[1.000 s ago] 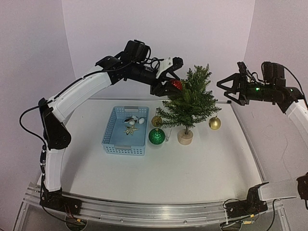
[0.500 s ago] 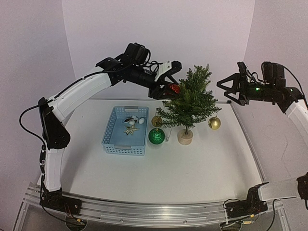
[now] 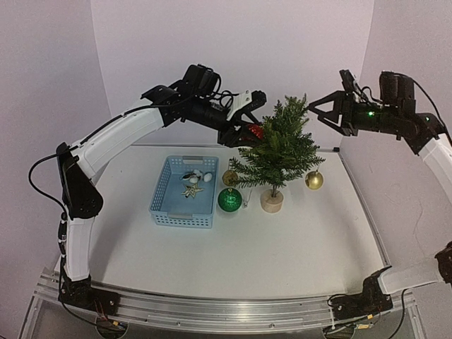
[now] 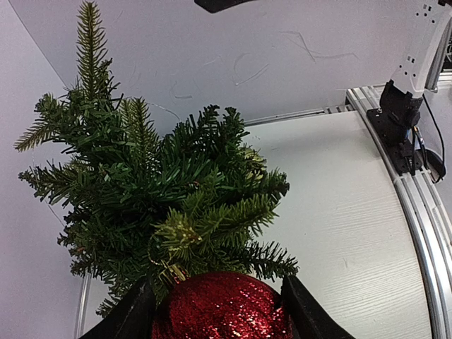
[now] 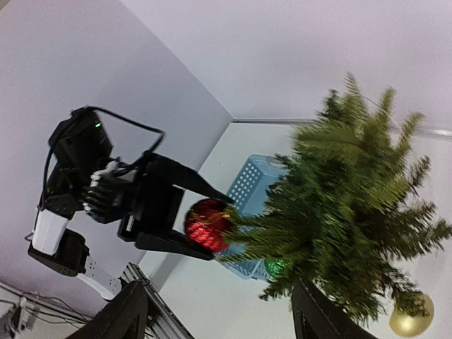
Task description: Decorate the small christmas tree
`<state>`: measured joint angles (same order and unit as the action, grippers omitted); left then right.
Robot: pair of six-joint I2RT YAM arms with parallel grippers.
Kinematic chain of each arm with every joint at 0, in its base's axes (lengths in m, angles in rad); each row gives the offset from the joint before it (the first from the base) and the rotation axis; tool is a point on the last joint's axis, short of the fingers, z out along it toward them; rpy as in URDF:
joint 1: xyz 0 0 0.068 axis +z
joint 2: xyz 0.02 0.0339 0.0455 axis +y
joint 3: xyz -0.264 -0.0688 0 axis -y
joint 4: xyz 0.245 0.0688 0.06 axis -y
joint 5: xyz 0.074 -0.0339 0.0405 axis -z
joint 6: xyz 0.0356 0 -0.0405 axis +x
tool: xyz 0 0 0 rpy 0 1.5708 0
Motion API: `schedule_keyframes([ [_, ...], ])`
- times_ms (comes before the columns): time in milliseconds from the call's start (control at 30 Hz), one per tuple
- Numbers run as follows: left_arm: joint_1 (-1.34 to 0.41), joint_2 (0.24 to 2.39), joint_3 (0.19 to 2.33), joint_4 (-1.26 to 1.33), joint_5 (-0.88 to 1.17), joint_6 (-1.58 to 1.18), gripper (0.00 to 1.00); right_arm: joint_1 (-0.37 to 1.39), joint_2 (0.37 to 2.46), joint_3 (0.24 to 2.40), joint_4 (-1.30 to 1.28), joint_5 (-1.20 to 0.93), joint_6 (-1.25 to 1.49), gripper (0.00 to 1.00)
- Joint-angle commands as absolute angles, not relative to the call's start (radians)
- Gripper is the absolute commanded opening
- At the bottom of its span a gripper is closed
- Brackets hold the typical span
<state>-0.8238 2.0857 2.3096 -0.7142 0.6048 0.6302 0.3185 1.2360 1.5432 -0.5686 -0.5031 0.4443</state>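
Observation:
The small christmas tree [image 3: 277, 150] stands upright on its round wooden base [image 3: 271, 200] at mid-table. My left gripper [image 3: 250, 124] is shut on a glittery red bauble [image 3: 257, 131] pressed against the tree's upper left branches. The left wrist view shows the red bauble [image 4: 222, 307] between both fingers, its gold cap and loop touching the needles of the tree [image 4: 162, 191]. High to the right of the tree's tip, my right gripper [image 3: 321, 113] is open and holds nothing. From the right wrist view the tree [image 5: 353, 191] and the red bauble [image 5: 207, 224] lie ahead of it.
A blue basket [image 3: 183, 191] left of the tree holds small ornaments. A green bauble [image 3: 229, 200] and a gold bauble [image 3: 230, 177] lie between basket and tree. Another gold bauble [image 3: 314, 181] sits right of the tree. Walls close in behind and on both sides.
My right arm has risen and swung left toward the tree's tip, its jaws narrowing a little. The left gripper with the red bauble has edged closer into the branches.

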Motion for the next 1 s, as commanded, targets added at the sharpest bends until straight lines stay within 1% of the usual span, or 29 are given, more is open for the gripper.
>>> schedule_keyframes([
  [0,-0.826,2.023,2.344,-0.698,0.598,0.629,0.43,0.487,1.279,1.675,-0.597,-0.222,0.411,0.64],
  [100,-0.826,2.018,2.343,-0.705,0.594,0.629,0.43,0.579,1.309,1.678,-0.601,-0.074,0.371,0.57],
  [233,-0.825,2.022,2.358,-0.704,0.598,0.617,0.43,0.722,1.394,1.737,-0.600,0.054,0.252,0.54],
  [333,-0.826,2.025,2.362,-0.704,0.595,0.618,0.43,0.736,1.456,1.784,-0.599,0.112,0.228,0.47],
  [433,-0.825,2.025,2.363,-0.706,0.598,0.617,0.43,0.737,1.501,1.822,-0.600,0.115,0.229,0.39],
  [567,-0.825,2.027,2.369,-0.705,0.603,0.612,0.42,0.736,1.511,1.820,-0.597,0.136,0.232,0.37],
  [700,-0.826,2.029,2.369,-0.707,0.604,0.612,0.42,0.736,1.509,1.814,-0.596,0.084,0.221,0.35],
  [800,-0.826,2.030,2.370,-0.707,0.606,0.610,0.42,0.735,1.483,1.783,-0.595,0.083,0.224,0.28],
  [967,-0.826,2.034,2.375,-0.707,0.612,0.609,0.42,0.737,1.471,1.761,-0.597,0.063,0.236,0.27],
])
